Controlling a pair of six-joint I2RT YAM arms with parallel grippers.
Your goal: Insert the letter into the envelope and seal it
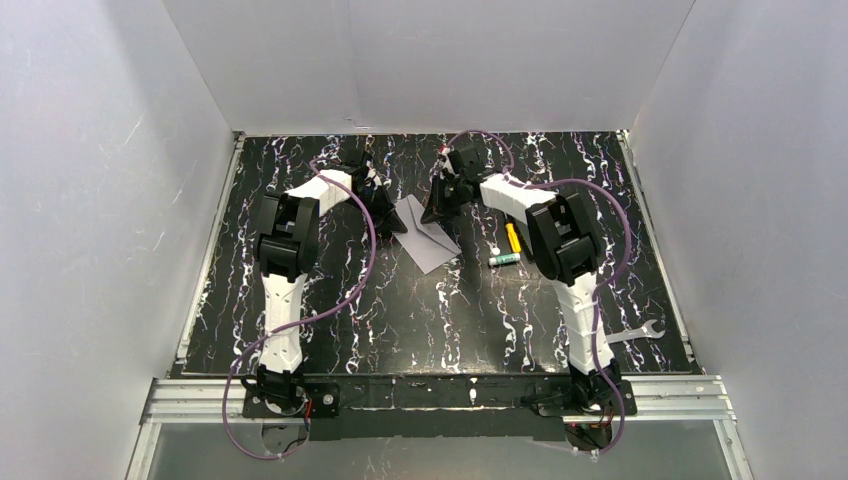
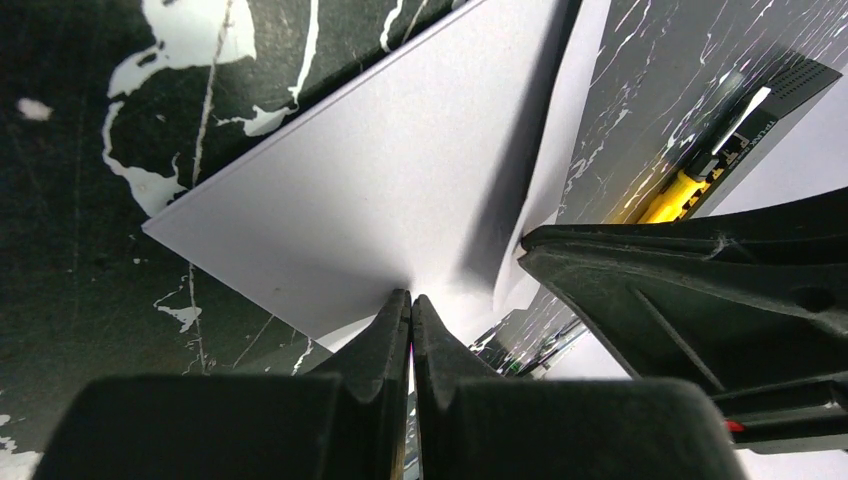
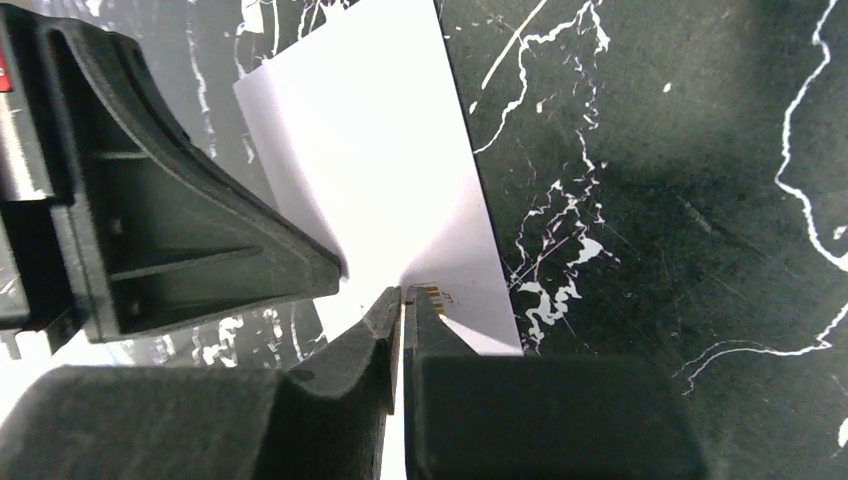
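Observation:
The pale lavender-white envelope (image 1: 432, 243) lies at the middle back of the table, its flap not fully down. My left gripper (image 1: 392, 217) is shut on a thin paper edge of the envelope (image 2: 380, 180) in the left wrist view. My right gripper (image 1: 440, 203) is shut against the face of the envelope's flap; a small tan-striped bit (image 3: 436, 293) shows at its fingertip. The two grippers are close together, each seeing the other's black finger (image 2: 700, 290) (image 3: 170, 220). The cream-tan letter does not show as a sheet in any view.
A yellow-and-black pen (image 1: 512, 237) and a green tube (image 1: 503, 259) lie just right of the envelope, beside the right arm. A wrench (image 1: 635, 333) lies near the front right. The pen (image 2: 690, 180) and a dark box (image 2: 790, 80) show in the left wrist view. White walls enclose the table.

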